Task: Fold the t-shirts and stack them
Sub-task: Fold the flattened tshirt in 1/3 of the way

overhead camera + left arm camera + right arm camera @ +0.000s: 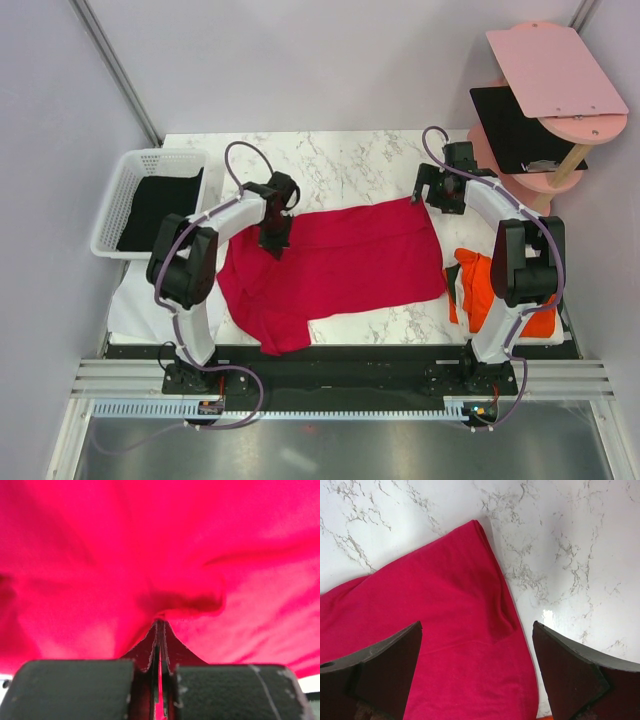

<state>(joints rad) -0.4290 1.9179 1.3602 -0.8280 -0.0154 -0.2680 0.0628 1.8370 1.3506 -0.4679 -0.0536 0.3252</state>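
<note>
Crimson t-shirt (445, 650) on marble table (580, 545)

We are looking down on a white marble-patterned table (340, 165) standing between pale grey walls (60, 100). A pink tiered stand (555, 70) is sitting by the far right corner, holding a flat black board (510, 130). A white mesh basket (113, 200) is resting at the left edge.

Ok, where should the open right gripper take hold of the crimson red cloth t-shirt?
Grip the crimson red cloth t-shirt at its far right corner, which lies flat with bare white marble table beside it. I'd bring the right gripper down from above, in from the right edge; the left gripper pinches the other side.
</note>
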